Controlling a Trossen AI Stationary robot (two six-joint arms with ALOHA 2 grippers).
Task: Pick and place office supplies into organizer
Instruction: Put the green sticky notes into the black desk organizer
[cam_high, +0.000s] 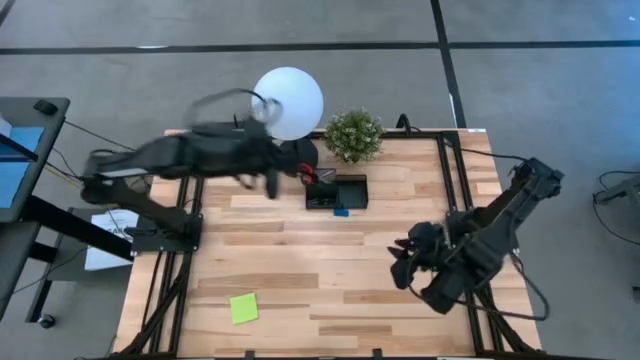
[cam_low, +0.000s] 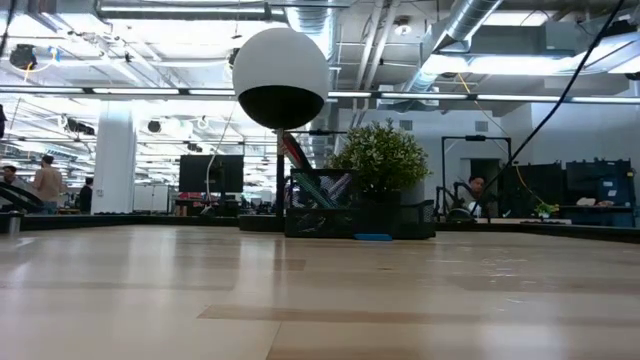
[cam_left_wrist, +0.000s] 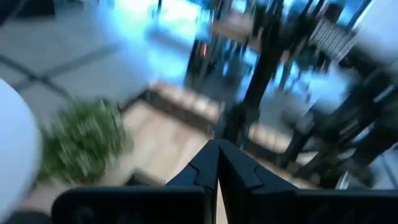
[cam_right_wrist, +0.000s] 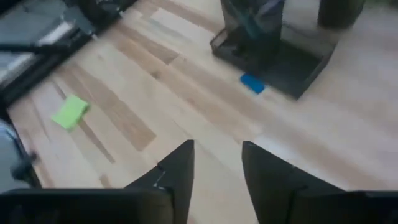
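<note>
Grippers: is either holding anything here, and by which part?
Nothing is held. Left gripper is shut on nothing; right gripper is open above bare table.

There is one small black open-top tray (cam_high: 337, 191) on the wooden table (cam_high: 300, 270). One little blue eraser (cam_high: 341, 211) lies just beside the tray. One lime-green sticky pad (cam_high: 243, 308) lies far from the tray. One leafy green plant (cam_high: 354, 135) and one round white lamp (cam_high: 289, 102) stand behind the tray.

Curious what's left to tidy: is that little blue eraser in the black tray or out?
Out: the blue eraser lies on the bare table just outside the organizer.
</note>
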